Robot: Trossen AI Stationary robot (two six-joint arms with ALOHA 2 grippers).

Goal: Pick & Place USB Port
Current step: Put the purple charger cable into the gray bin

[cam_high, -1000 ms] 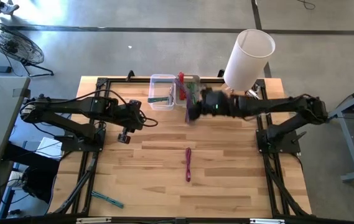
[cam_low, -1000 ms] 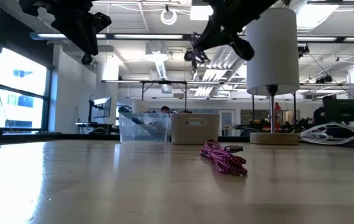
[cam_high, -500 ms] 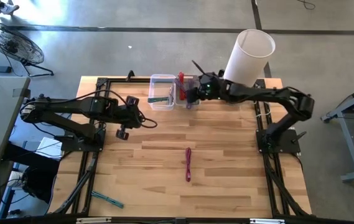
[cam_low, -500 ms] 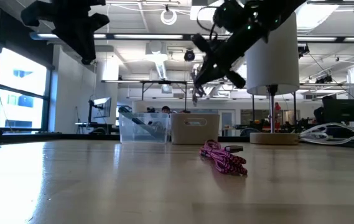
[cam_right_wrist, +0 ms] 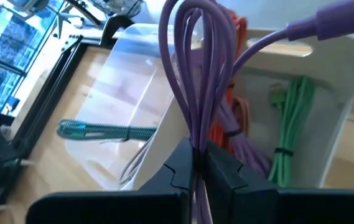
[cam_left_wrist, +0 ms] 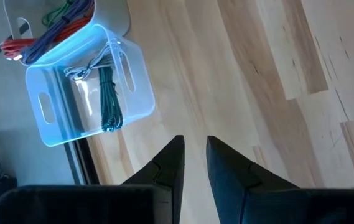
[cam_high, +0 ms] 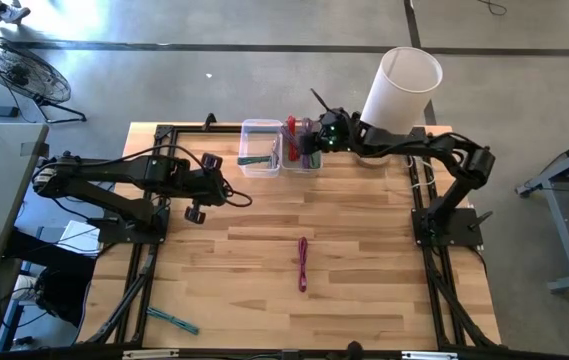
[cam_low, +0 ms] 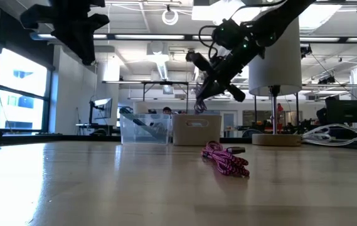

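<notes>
My right gripper [cam_right_wrist: 198,152] is shut on a coiled purple USB cable [cam_right_wrist: 189,74] and hovers over the white bin [cam_high: 302,170] at the table's far edge. That bin [cam_right_wrist: 351,81] holds green, orange and purple cables. Beside it stands a clear bin [cam_high: 260,147] with a teal cable [cam_right_wrist: 96,130] leaning over its rim. A pink cable [cam_high: 303,263] lies coiled on the table's middle. My left gripper [cam_left_wrist: 194,142] waits above the table's left part, its fingers a narrow gap apart, touching nothing. My right gripper pinches several strands of the purple cable's bundle [cam_right_wrist: 196,134] between its two fingers. The fingers slant downward from the table's right side [cam_low: 213,78]. The cable is lifted clear above the white bin, its loops [cam_right_wrist: 186,37] standing out beyond the fingertips.
A tall white lamp [cam_high: 399,95] stands on the far right corner, close behind my right arm. A teal cable [cam_high: 172,320] lies at the near left edge. Bare wood stretches around the pink cable [cam_low: 225,159].
My right gripper has carried the purple cable toward the table's far edge and downward, from in front of the bins to above the white bin. The cable stays lifted clear.
</notes>
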